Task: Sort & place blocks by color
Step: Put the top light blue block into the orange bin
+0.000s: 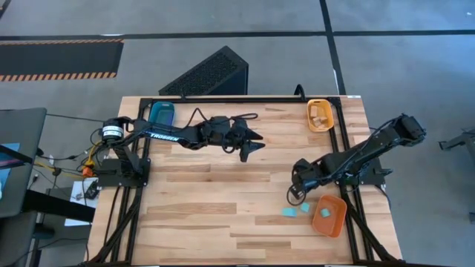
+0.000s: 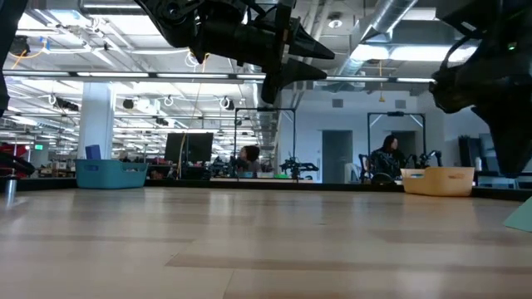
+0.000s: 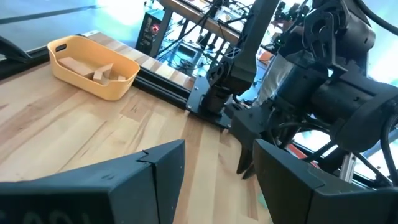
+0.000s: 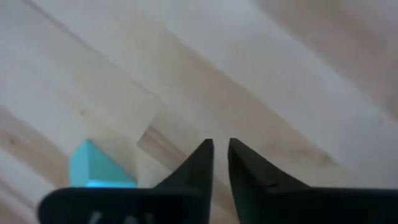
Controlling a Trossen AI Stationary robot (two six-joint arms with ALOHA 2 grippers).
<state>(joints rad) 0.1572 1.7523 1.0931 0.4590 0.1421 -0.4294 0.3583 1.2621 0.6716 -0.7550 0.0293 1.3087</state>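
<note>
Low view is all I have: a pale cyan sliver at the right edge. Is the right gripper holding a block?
Observer: No. In the right wrist view the right gripper shows a thin gap with nothing in it. A cyan block lies beside it on the table.
Operator: How many cyan ones lie loose?
Observer: The high view shows two loose cyan blocks on the table, next to the orange tray, which holds a third block.
Operator: And the left arm?
Observer: The left gripper hangs open and empty over mid-table.
</note>
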